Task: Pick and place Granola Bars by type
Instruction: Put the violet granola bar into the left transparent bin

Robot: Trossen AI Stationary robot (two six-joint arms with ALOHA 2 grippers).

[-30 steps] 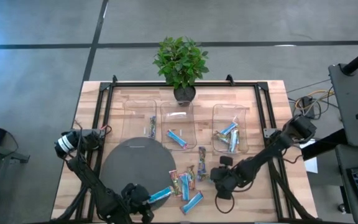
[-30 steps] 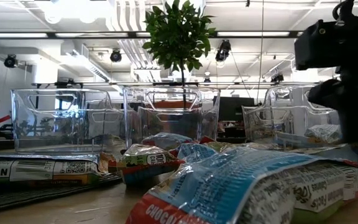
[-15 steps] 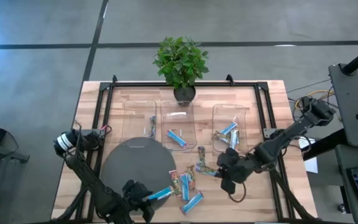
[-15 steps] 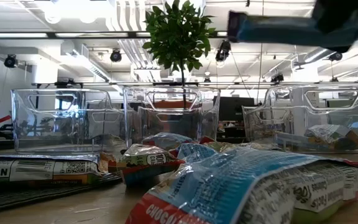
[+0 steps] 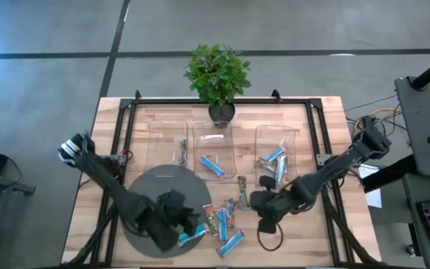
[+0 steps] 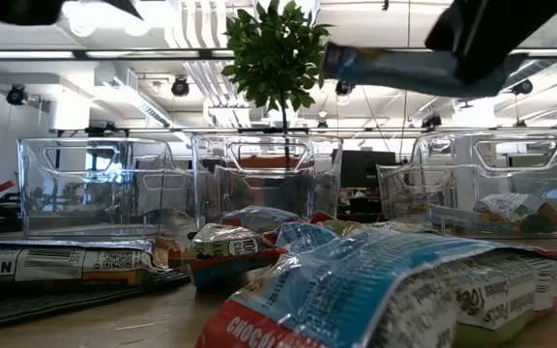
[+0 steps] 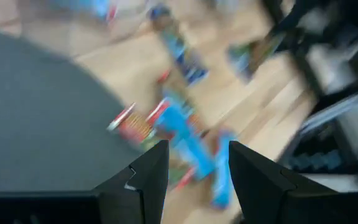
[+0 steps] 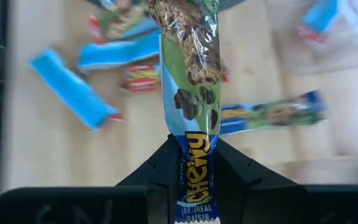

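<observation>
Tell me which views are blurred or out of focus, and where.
Left wrist view: smeared throughout, loose bars streaked, though the left gripper stays crisp. Low view: nearest blue bar soft, clear trays sharper. Right wrist view: held bar in the right gripper readable, table behind soft. High view: sharp.

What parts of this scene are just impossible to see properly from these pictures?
- Left wrist view: motion blur smears the bars on the table; their labels are unreadable.
- High view: the right gripper covers its green granola bar; only the right wrist view shows it clearly.
- Low view: the picture's top edge cuts off the arm carrying that bar.
- High view: the bars in the clear trays are too small to name.
</observation>
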